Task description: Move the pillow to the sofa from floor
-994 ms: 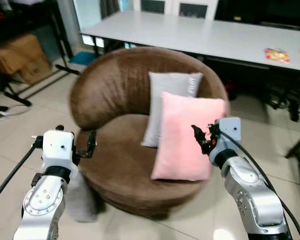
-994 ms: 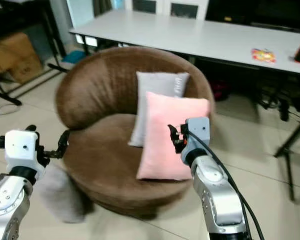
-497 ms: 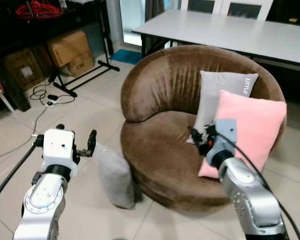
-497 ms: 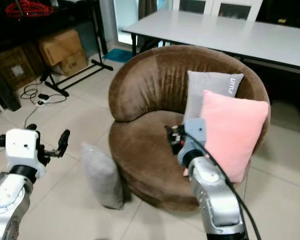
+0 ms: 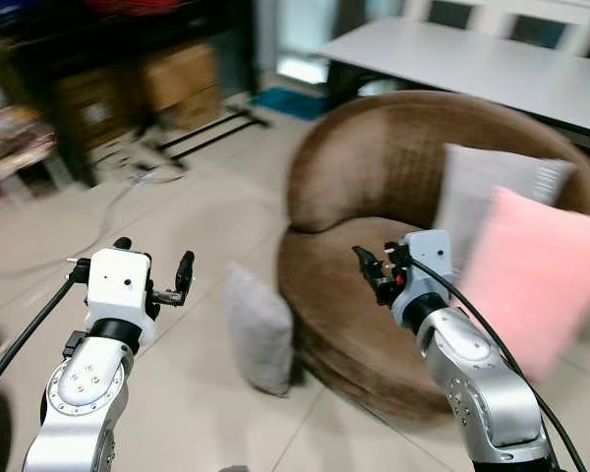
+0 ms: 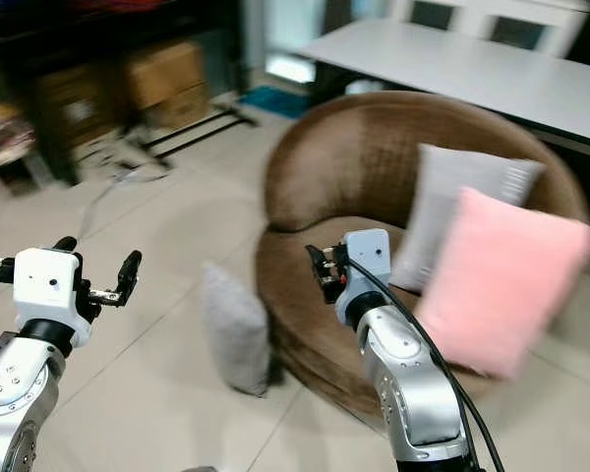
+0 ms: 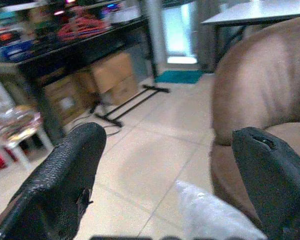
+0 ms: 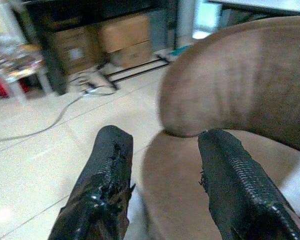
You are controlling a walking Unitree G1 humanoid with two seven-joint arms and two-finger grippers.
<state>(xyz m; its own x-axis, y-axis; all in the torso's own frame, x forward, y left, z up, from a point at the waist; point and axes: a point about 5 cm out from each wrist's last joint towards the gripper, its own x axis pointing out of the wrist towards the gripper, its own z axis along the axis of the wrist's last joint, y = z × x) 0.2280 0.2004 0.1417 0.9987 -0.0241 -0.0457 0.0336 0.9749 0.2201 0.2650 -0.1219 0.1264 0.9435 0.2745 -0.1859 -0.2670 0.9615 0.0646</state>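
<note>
A grey pillow (image 5: 259,329) stands on edge on the tiled floor, leaning against the front left of the round brown sofa (image 5: 374,167). On the sofa seat rest a pink pillow (image 5: 536,275) and a second grey pillow (image 5: 492,197). My left gripper (image 5: 154,256) is raised and open with nothing in it, to the left of the floor pillow and above it; its wrist view has that pillow (image 7: 210,210) just below the fingers. My right gripper (image 5: 376,267) is open and hovers over the sofa's front edge (image 8: 180,165).
A long white table (image 5: 492,64) stands behind the sofa. Cardboard boxes (image 5: 177,79) sit under a dark rack at the back left, with cables (image 5: 138,172) trailing on the floor. Bare tiles (image 5: 177,393) lie left of the pillow. The picture is blurred.
The camera has swung to the left, so the sofa and its pillows sit further right and the floor pillow is near the middle. Both arms keep their raised pose.
</note>
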